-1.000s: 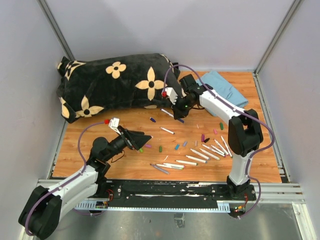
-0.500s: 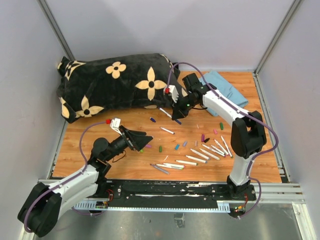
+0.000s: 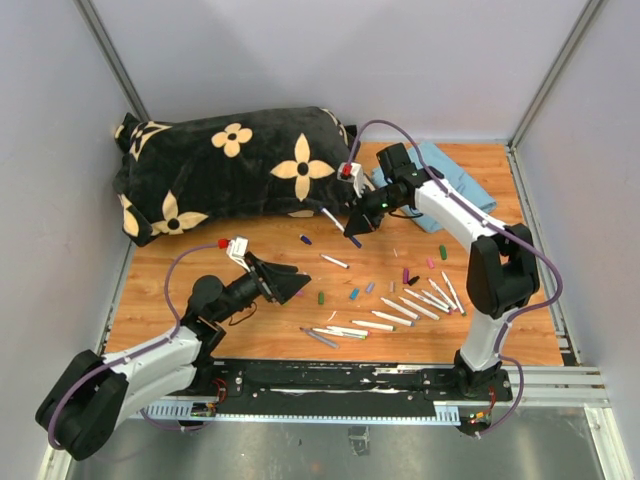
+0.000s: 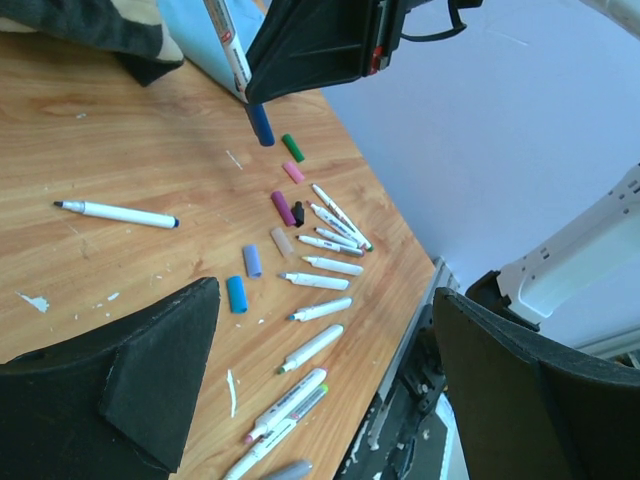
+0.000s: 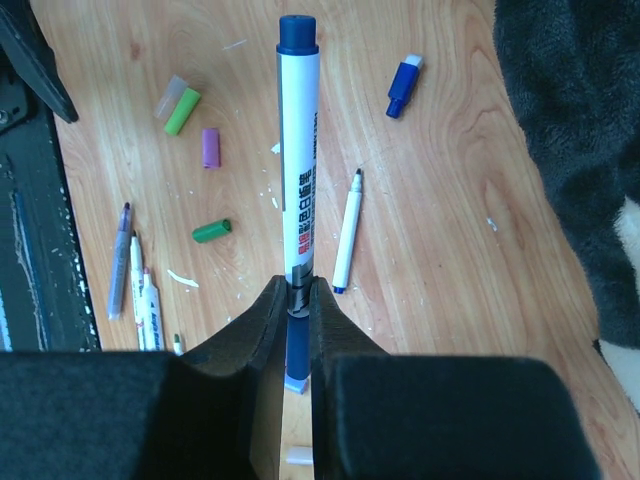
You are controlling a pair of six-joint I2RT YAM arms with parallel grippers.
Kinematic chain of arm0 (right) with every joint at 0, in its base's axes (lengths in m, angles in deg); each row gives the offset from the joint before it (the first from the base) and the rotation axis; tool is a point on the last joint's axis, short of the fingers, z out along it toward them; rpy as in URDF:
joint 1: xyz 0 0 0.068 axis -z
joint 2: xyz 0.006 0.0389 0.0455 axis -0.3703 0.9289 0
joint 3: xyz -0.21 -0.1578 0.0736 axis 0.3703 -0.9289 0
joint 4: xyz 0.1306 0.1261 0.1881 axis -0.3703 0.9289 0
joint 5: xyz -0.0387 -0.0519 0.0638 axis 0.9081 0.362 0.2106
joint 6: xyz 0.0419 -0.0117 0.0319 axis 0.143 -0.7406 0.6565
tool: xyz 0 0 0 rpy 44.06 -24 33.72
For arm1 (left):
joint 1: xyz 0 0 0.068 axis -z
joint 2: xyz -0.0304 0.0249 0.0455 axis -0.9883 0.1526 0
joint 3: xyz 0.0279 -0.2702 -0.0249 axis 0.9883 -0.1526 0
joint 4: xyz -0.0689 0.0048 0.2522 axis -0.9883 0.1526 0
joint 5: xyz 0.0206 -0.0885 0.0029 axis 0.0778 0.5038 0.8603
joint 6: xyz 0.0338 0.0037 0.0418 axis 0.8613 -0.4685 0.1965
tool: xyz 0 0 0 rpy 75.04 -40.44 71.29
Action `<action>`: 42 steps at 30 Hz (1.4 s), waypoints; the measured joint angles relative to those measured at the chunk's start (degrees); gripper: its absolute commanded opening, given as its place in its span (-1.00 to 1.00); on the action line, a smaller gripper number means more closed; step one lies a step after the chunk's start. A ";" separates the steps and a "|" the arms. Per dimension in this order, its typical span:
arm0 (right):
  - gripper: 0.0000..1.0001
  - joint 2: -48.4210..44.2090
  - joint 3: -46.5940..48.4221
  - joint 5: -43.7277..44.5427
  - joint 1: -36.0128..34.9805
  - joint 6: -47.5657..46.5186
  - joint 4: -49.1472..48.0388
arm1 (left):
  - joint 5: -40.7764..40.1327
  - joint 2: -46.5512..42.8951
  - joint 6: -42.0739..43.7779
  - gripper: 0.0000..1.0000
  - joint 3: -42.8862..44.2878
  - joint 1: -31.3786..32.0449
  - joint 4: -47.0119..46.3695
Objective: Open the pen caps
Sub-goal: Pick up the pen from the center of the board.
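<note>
Above the counter (image 3: 190,270), upper centre of the overhead view, clamps the pen (image 5: 298,160) in the right gripper (image 5: 297,292), raised since a second ago, blue cap (image 5: 298,33) on its lower end. Brings the left gripper (image 3: 296,284) closer, jaws apart, probably to pull that cap.

The left arm lies low, pincer (image 3: 292,285) spread wide. The right arm reaches far, pincer (image 3: 353,226) clamped on a pen (image 5: 298,150).

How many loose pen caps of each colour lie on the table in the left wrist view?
green cap: 1
pink cap: 1
purple cap: 1
black cap: 1
beige cap: 1
lilac cap: 1
blue cap: 1
Total: 7
</note>
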 measured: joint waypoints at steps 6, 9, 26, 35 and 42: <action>-0.99 -0.87 -1.22 -2.54 0.33 3.13 -1.81 | -1.33 2.43 0.44 0.83 0.11 1.97 -1.68; -0.99 -1.81 -1.75 -4.02 0.33 5.03 -3.21 | -1.92 3.96 0.83 0.83 0.52 2.91 -2.62; -0.99 -3.80 -5.77 -10.62 0.35 16.15 -11.69 | -4.50 15.85 -1.90 0.80 4.35 6.43 -12.41; -0.99 -4.72 -7.98 -13.29 0.35 22.75 -17.20 | -8.00 24.15 -5.57 0.77 7.89 8.74 -19.10; -0.99 -5.66 -9.70 -15.08 0.39 27.63 -21.46 | -13.35 27.85 -6.43 0.42 11.17 10.19 -20.11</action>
